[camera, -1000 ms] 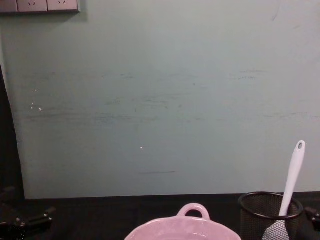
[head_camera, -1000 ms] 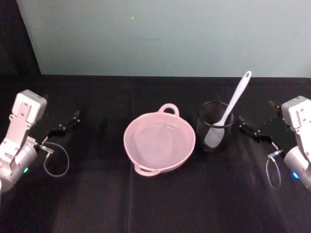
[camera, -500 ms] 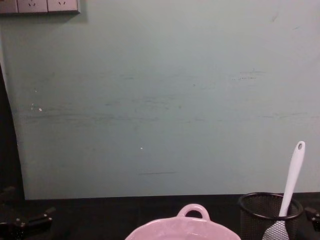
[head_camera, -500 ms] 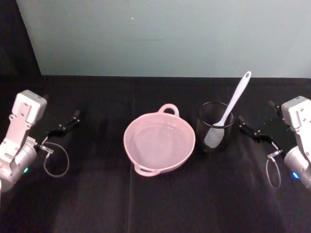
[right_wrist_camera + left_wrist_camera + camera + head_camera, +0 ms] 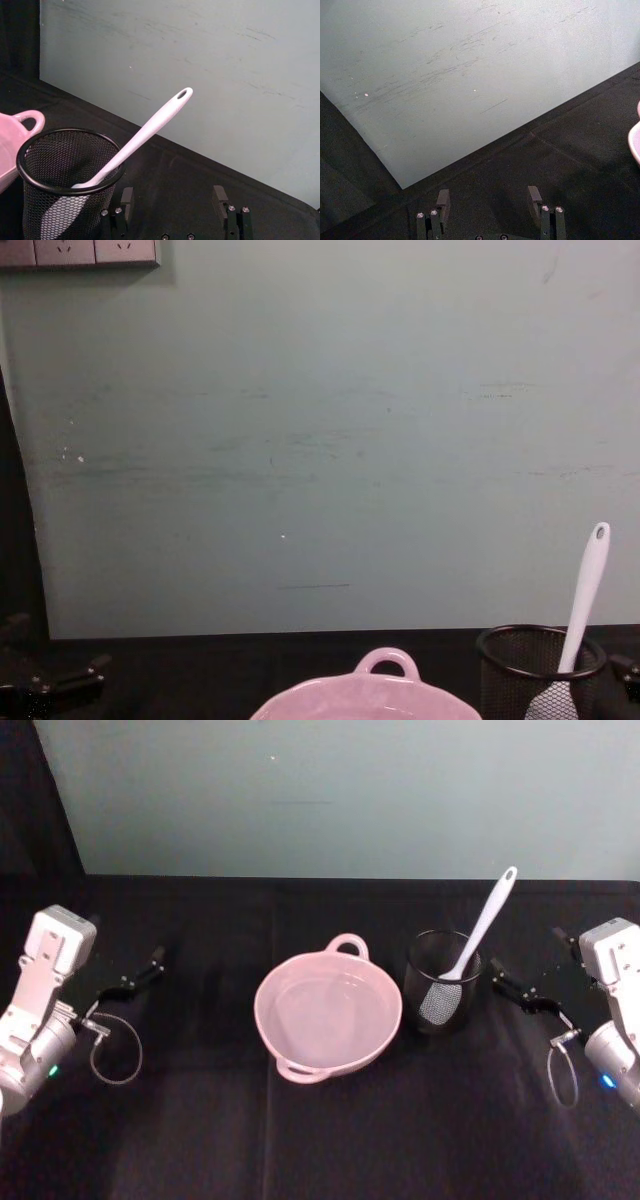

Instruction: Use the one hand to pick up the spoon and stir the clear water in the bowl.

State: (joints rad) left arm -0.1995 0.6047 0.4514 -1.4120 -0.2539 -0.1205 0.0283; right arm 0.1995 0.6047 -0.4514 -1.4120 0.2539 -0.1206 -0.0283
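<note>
While no step of the task is yet done, the items stand as follows, front to back.

Bowl (image 5: 260,1010): pink, on the black cloth (image 5: 300,1140), centre, loop handle to the rear. Holds water (image 5: 325,1015), clear, surface flat as far as can be seen; unstirred by my reading.

Cup (image 5: 414,988): black mesh, just beside the bowl on the robot's right and a little farther back.

Spoon (image 5: 481,933): white, standing in the cup, head down, handle leaning up and away to the right, the hole at its free end. Untouched.

Right gripper (image 5: 172,196): low over the cloth beside the cup, fingers spread, nothing between them, pointed toward the cup and spoon. Likely the working hand, being the nearer.

Left gripper (image 5: 488,196): well apart from the bowl on the far left, fingers spread, empty, parked.

Wall (image 5: 320,440): pale green, behind all.

Left to do: reach, grasp the handle, lift the spoon out, carry it to the bowl, stir.
</note>
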